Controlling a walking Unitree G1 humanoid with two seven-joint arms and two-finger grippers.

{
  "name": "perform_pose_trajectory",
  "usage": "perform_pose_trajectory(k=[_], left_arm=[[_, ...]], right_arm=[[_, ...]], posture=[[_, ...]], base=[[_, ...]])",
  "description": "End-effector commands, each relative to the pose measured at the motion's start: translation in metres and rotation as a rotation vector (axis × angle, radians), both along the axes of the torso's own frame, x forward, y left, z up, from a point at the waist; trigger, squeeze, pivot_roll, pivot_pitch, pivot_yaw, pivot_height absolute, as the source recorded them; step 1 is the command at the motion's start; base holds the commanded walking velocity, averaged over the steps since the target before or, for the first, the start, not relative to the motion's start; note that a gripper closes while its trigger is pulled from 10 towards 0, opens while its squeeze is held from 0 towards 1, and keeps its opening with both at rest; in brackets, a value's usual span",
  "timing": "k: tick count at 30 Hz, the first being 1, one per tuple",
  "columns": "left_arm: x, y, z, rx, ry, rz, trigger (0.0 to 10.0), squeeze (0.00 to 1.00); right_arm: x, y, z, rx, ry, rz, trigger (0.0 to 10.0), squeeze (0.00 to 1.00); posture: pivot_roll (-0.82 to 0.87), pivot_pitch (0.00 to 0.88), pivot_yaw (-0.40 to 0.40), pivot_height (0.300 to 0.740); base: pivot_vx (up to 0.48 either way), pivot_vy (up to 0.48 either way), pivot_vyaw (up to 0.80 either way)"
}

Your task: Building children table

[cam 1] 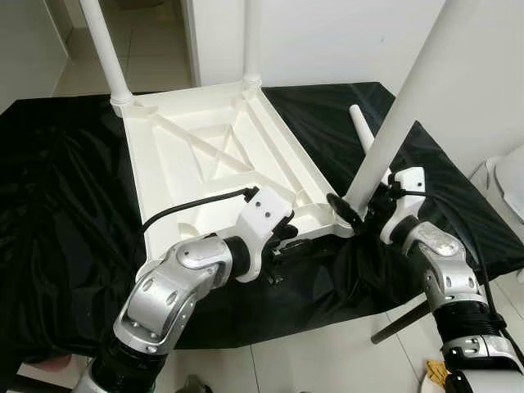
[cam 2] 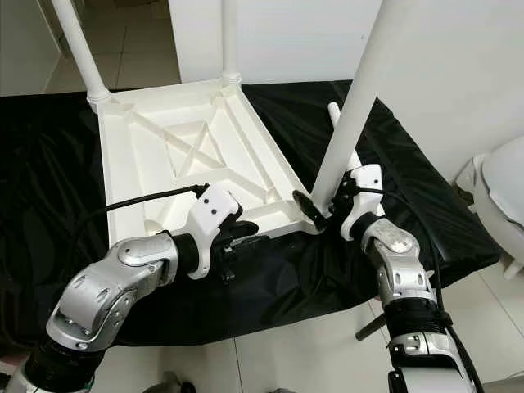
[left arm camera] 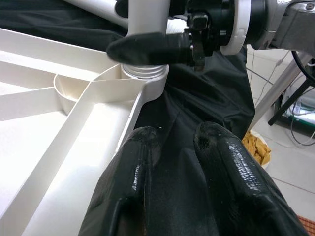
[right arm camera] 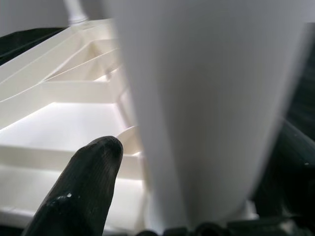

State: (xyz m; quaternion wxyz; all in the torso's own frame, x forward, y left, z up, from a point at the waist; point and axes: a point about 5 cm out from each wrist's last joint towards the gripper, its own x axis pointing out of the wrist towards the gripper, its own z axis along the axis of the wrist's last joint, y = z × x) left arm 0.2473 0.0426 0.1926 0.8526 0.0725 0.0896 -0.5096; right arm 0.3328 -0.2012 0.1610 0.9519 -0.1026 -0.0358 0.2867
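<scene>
Three white legs are already standing up from the upturned white tabletop [cam 1: 214, 155], which is lying underside-up on a black cloth [cam 1: 57, 213] spread over the work surface: two at the far corners [cam 1: 105, 51] [cam 1: 252, 41] and one at the near right corner [cam 1: 405, 102], leaning slightly to the right. A fourth leg [cam 1: 361, 129] is lying loose on the cloth just beyond that corner. The right gripper [cam 1: 354, 210] is open around the near right leg low down, right above its threaded socket [left arm camera: 144, 73], with one black finger [right arm camera: 81, 189] showing on the near side of the tube and the other on its far side. The left gripper [cam 2: 241, 233] is resting at the tabletop's near edge, just beside that same corner, its two fingers [left arm camera: 138, 196] lying close together over the cloth and pinching nothing. Pale floor tiles [cam 1: 327, 360] are showing beneath the cloth's near edge.
</scene>
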Motion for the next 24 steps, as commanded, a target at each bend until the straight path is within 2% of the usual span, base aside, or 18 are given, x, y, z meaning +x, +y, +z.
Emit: perform_pose_trajectory(k=[1,2,3,4,5,6,9,10,11,12,13,14,24], left_arm=[[-0.004,-0.003,0.002,0.005,-0.004,-0.021,10.0,0.00],[-0.005,-0.003,0.002,0.006,-0.003,-0.028,10.0,0.00],[-0.005,-0.003,0.002,0.006,-0.003,-0.028,10.0,0.00],[-0.005,-0.004,0.002,0.003,-0.002,-0.032,10.0,0.00],[-0.006,-0.004,0.003,-0.001,-0.002,-0.034,10.0,0.00],[-0.005,-0.004,0.003,-0.003,-0.003,-0.033,10.0,0.00],[-0.005,-0.004,0.003,-0.005,-0.004,-0.033,10.0,0.00],[-0.005,-0.004,0.004,-0.006,-0.006,-0.032,10.0,0.00],[-0.005,-0.004,0.004,-0.007,-0.007,-0.031,10.0,0.00],[-0.005,-0.004,0.004,-0.007,-0.007,-0.031,10.0,0.00],[-0.005,-0.004,0.005,-0.007,-0.009,-0.030,10.0,0.00],[-0.005,-0.005,0.005,-0.007,-0.010,-0.030,10.0,0.00],[-0.005,-0.004,0.009,-0.009,-0.022,-0.034,10.0,0.00]], right_arm=[[0.001,0.000,0.002,-0.024,-0.006,0.011,8.8,0.00],[0.002,0.000,0.001,-0.032,-0.005,0.015,9.5,0.00],[0.002,0.000,0.001,-0.032,-0.005,0.015,9.5,0.00],[0.003,-0.001,0.000,-0.039,-0.007,0.016,4.8,0.00],[0.004,-0.002,0.000,-0.037,-0.003,0.014,8.7,0.00],[0.004,-0.002,-0.001,-0.037,-0.003,0.016,6.4,0.00],[0.005,-0.002,-0.001,-0.037,-0.004,0.020,6.4,0.00],[0.005,-0.002,-0.002,-0.042,-0.004,0.020,4.4,0.00],[0.006,-0.003,-0.003,-0.038,0.000,0.014,2.0,0.00],[0.006,-0.003,-0.003,-0.038,0.000,0.014,2.0,0.00],[0.006,-0.004,-0.004,-0.039,0.003,0.013,0.5,0.00],[0.006,-0.005,-0.004,-0.036,0.005,0.008,0.0,0.00],[0.004,-0.007,-0.010,-0.010,0.020,-0.005,0.0,0.00]], posture=[[-0.03,0.074,0.006,0.740],[-0.03,0.074,0.006,0.740],[-0.03,0.074,0.006,0.740],[-0.02,0.075,0.004,0.740],[-0.02,0.074,0.002,0.740],[-0.02,0.074,0.000,0.740],[-0.02,0.074,0.000,0.740],[-0.02,0.072,0.000,0.740],[-0.02,0.070,-0.001,0.740],[-0.02,0.070,-0.001,0.740],[-0.02,0.070,-0.002,0.740],[-0.03,0.069,-0.001,0.740],[-0.03,0.073,0.002,0.740]], base=[[0.000,0.000,0.00],[0.000,0.000,0.00],[0.000,0.000,0.00],[0.000,0.000,0.00],[0.000,0.000,0.00],[0.000,0.000,0.00],[0.000,0.000,0.00],[0.000,0.000,0.00],[0.000,0.000,0.00],[0.000,0.000,0.00],[0.000,0.000,0.00],[0.000,0.000,0.00],[0.000,0.000,0.00]])
